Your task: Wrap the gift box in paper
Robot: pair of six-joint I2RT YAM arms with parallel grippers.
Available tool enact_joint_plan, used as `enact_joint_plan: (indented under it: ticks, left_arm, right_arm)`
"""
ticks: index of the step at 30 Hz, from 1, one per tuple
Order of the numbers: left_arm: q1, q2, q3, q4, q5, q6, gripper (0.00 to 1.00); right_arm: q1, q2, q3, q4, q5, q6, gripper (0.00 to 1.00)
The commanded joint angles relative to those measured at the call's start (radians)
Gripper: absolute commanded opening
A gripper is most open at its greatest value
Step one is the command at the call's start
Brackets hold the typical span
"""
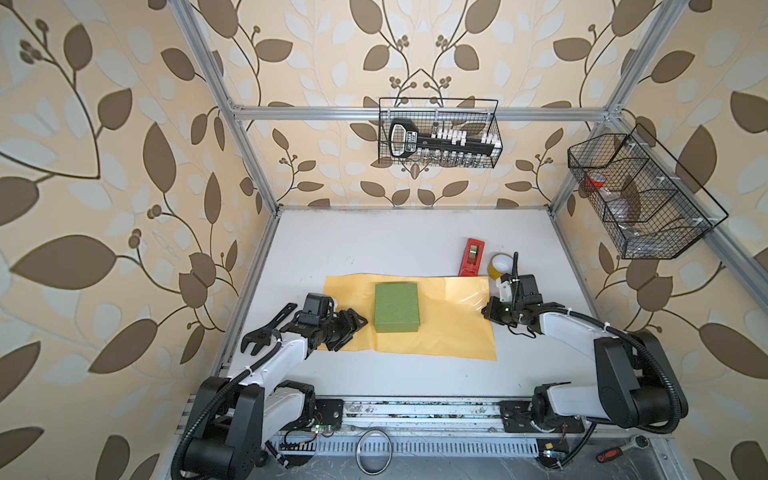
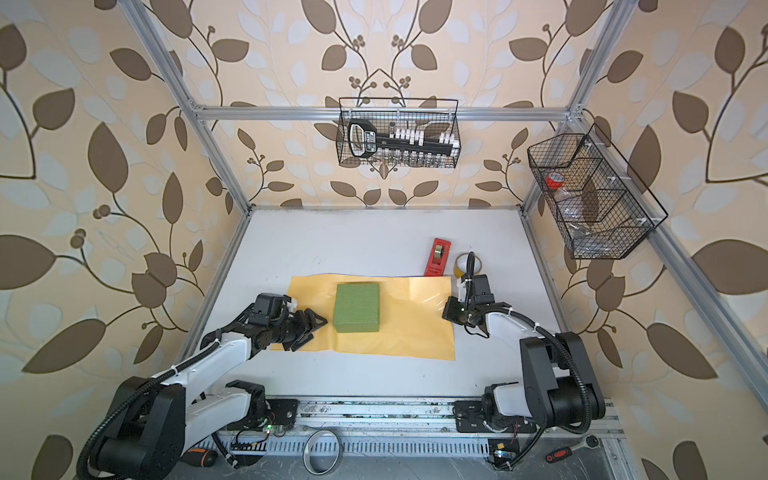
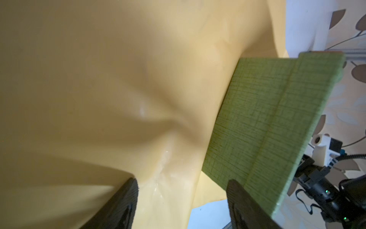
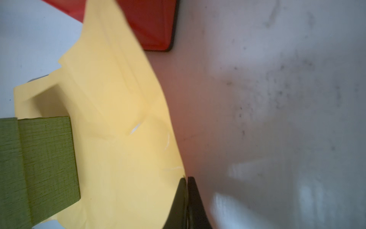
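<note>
White tabletop (image 1: 374, 241), boxed in by aluminium rails and leaf-print wallpaper, is the work surface. Large, thin, yellow-tan sheet of paper (image 1: 449, 332) lies spread on it, long side across. Low green gift box (image 1: 396, 307) with a finely textured lid sits flat on the sheet, left of its centre, so more paper runs out to the right than to the left. Judgement: box is placed, wrapping not yet begun, as no flap covers the lid. Left gripper (image 1: 353, 330) is low over the sheet's left margin, just beside the box, jaws open. The left wrist view shows its black fingers (image 3: 122, 204) well apart with a raised wrinkle of paper between them and nothing clamped, so it is likely set to gather that flap. Right gripper (image 4: 186, 178) is at the sheet's right edge, jaws closed flat together. The paper's edge runs into the tips, so it appears to pinch the sheet, probably to draw the long flap over the box. Narrow red plastic tape dispenser (image 1: 472, 257) and yellow tape roll (image 1: 498, 266) stand just behind the sheet's far right corner, near the right arm, presumably handy for sealing. Risk: the thin sheet may drag the box or tear.
</note>
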Motion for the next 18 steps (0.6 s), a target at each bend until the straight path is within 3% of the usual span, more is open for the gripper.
enact_joint_plan:
  ticks: [1, 6, 10, 15, 18]
  left_arm:
    - [-0.045, -0.048, -0.043, -0.119, 0.008, -0.034, 0.74]
    - [-0.080, -0.104, -0.056, -0.131, 0.063, -0.045, 0.74]
    - [-0.094, -0.115, -0.022, -0.128, 0.094, -0.041, 0.74]
    - [-0.094, -0.120, 0.093, -0.117, 0.076, -0.009, 0.77]
    - [-0.098, -0.065, 0.150, -0.030, 0.132, -0.017, 0.79]
  right_arm:
    - [-0.025, -0.036, -0.007, -0.075, 0.053, -0.021, 0.02]
    - [-0.068, -0.030, 0.011, -0.108, 0.128, -0.045, 0.03]
    - [-0.096, 0.017, 0.032, -0.093, 0.093, -0.043, 0.08]
    - [-0.095, -0.054, 0.081, -0.135, 0.153, -0.065, 0.31]
    - [-0.076, -0.148, 0.099, -0.160, 0.185, -0.073, 0.44]
